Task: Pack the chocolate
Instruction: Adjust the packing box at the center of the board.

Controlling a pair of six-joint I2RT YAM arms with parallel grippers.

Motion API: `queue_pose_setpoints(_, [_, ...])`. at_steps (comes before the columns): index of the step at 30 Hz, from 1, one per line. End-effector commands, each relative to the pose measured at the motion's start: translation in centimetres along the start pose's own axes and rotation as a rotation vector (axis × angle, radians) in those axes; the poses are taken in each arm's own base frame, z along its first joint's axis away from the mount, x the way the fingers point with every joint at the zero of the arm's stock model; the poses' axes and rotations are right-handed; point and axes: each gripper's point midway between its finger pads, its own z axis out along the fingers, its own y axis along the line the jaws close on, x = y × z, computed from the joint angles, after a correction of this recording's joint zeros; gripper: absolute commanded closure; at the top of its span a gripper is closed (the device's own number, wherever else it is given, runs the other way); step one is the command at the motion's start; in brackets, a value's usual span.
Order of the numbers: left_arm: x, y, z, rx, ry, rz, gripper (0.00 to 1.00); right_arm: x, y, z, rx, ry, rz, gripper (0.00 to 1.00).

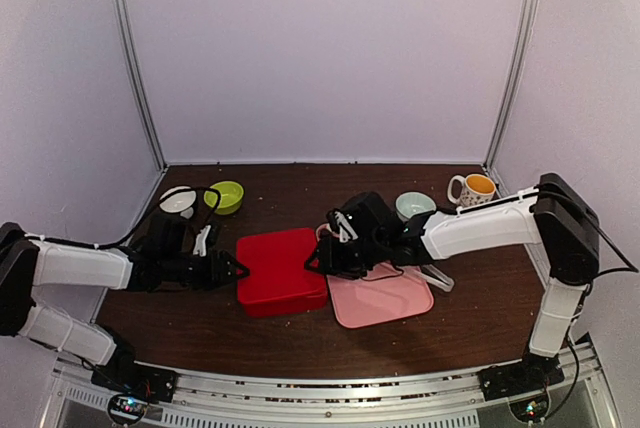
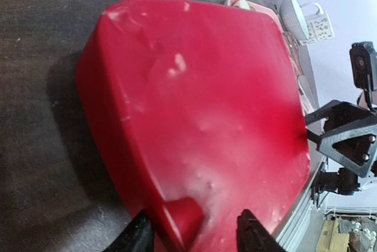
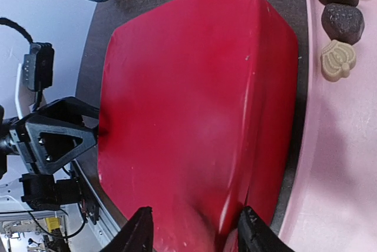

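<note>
Spread, left claw (image 2: 191, 231) and right claw (image 3: 191, 228) flank the box (image 1: 282, 270); chocolates (image 3: 339, 21) lie on the tray (image 3: 341, 175). Mug (image 1: 466, 192) print escapes us.

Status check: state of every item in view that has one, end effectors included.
red box: flat on table, no opening showing
pink tray: flat, beside red box, holding chocolate
chocolate: three pieces visible, on pink tray, not packed
mug: upright
green bowl: upright
left end effector: open, astride red box's tab
right end effector: open, at red box's edge
</note>
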Motion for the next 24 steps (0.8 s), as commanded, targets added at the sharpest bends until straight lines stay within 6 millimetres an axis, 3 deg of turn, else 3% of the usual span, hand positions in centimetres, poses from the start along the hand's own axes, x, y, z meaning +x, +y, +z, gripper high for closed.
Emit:
queue_pose_setpoints(1, [-0.6, -1.4, 0.6, 0.099, -0.017, 0.000, 0.55, -0.8, 5.8, -2.4, -0.287, -0.036, -0.007, 0.56])
queue_pose_setpoints(6, [-0.5, -1.2, 0.8, 0.088, -0.006, 0.007, 0.64, -0.2, 8.2, -3.8, -0.447, -0.010, 0.009, 0.64])
queue_pose_setpoints(19, [-0.6, -0.3, 0.0, -0.005, 0.005, 0.053, 0.66, 0.1, 12.7, -6.5, -0.762, -0.033, 0.003, 0.71])
queue_pose_setpoints(24, [-0.4, -0.1, 0.1, -0.013, 0.016, 0.059, 0.66, 0.3, 13.3, -5.1, -0.769, -0.035, -0.031, 0.69])
